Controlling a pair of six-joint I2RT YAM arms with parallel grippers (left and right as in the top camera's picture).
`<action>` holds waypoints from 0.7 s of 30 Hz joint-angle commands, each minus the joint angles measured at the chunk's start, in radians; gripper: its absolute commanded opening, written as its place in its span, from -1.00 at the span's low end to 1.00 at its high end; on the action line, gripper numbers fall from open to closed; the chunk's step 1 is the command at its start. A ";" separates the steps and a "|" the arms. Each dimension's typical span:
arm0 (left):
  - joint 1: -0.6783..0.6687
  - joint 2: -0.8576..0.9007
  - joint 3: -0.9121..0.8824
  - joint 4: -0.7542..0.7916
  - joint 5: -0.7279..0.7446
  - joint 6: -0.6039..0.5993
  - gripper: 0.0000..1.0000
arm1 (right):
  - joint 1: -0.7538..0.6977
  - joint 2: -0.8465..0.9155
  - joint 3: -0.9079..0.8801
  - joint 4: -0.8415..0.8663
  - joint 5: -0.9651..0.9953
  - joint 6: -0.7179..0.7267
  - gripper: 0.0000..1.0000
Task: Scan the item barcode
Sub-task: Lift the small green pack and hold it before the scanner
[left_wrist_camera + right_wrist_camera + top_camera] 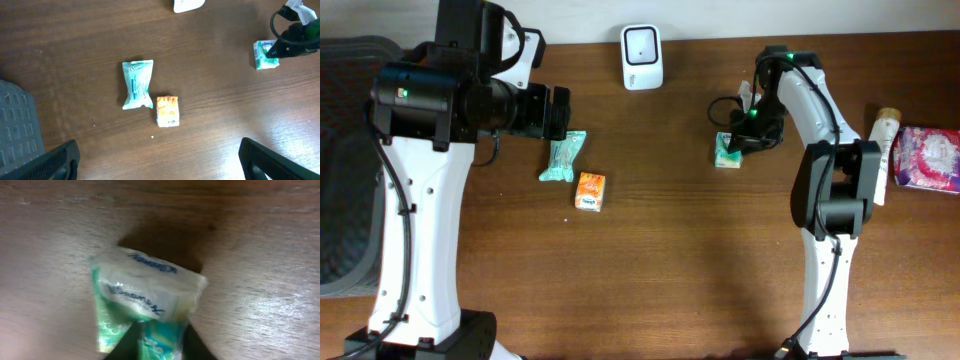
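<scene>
Wood tabletop at 9 o'clock: my left gripper (159, 145) hangs with fingers wide apart, holding nothing. At 4 o'clock from the scanner (642, 57), my right gripper (159, 341) is clamped on the tissue pack (150, 290) by its right side. I should lift gently and turn its barcode side, which I cannot yet see, squarely to the scanner window. The wrapper is soft, crinkled, white and green with blue lettering.

The wooden table (670, 250) has a soft sheen; the tissue pack (145, 300) seems wrapped in glossy plastic.
</scene>
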 commanded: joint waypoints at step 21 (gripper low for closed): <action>-0.003 -0.010 0.006 0.001 0.004 0.008 0.99 | -0.032 0.014 0.281 -0.340 -0.208 -0.286 -0.92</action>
